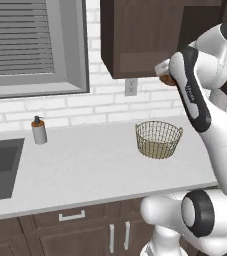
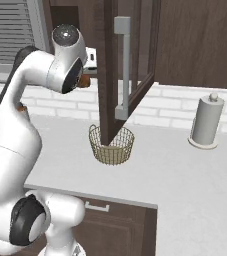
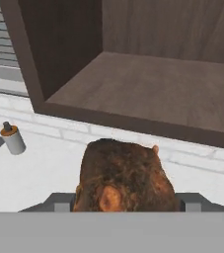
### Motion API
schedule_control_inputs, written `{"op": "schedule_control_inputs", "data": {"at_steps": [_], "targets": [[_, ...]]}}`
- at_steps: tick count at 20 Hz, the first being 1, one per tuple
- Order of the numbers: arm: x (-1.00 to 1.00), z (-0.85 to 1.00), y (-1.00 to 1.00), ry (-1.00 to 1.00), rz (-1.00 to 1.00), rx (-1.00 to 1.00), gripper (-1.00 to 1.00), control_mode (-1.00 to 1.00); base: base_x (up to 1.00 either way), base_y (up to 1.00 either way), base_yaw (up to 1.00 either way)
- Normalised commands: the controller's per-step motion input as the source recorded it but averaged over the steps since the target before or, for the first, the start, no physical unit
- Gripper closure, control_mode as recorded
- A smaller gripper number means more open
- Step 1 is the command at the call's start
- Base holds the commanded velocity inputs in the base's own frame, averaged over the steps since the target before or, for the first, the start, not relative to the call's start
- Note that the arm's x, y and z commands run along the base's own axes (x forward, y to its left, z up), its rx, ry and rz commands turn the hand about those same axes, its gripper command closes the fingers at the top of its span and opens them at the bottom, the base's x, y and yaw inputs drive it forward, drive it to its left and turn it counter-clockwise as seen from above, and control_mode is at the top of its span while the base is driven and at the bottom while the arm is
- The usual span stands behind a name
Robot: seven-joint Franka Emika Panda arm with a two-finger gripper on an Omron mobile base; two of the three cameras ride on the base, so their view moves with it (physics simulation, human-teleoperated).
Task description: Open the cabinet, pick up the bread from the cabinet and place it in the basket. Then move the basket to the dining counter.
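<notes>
Brown and crusty, the bread [image 3: 126, 175] sits clamped in the gripper [image 3: 126, 200], the jaws standing fairly wide apart with the loaf between them. In the hand view it hangs just in front of the cabinet [image 3: 148, 84], outside the front lip of the bare lower shelf; no other thing lies on that shelf as far as the view reaches. From the left base view a sliver of orange-brown shows at the hand [image 1: 166, 77], just below the cabinet's underside and above the basket [image 1: 158, 140].

By my judgement the first half of the job is done: the cabinet door [image 2: 122, 75] stands swung out over the worktop [image 2: 185, 170], its long silver bar handle facing the right base camera, and the bread is out of the cabinet and in the grip.

Left to do: lower the bread into the basket, which stands on the worktop below the cabinet and, in the right base view, right under the bottom edge of the open door. The basket holds nothing that I can see. After that the basket itself must be taken to the dining counter.

Also on the worktop, left of the cabinet, are a soap dispenser [image 1: 39, 130] near the sink [image 1: 0, 167], and to the right a paper towel roll [image 2: 206, 122]
</notes>
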Motion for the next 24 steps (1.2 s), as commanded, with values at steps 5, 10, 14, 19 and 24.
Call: {"op": "schedule_control_inputs", "data": {"at_steps": [5,10,14,19,24], "targets": [[-1.00,-1.00,0.30,0.03,-0.13,0.00,1.00,-1.00,0.00,0.00,0.00],[-0.59,-1.00,0.08,0.13,-0.13,0.05,1.00,-1.00,0.00,0.00,0.00],[0.80,-0.91,-0.04,0.16,-0.19,0.11,1.00,-1.00,0.00,0.00,0.00],[1.00,-0.71,0.05,0.03,-0.16,0.17,1.00,-1.00,0.00,0.00,0.00],[0.94,-0.38,-0.11,0.03,-0.16,0.12,1.00,-1.00,0.00,0.00,0.00]]}}
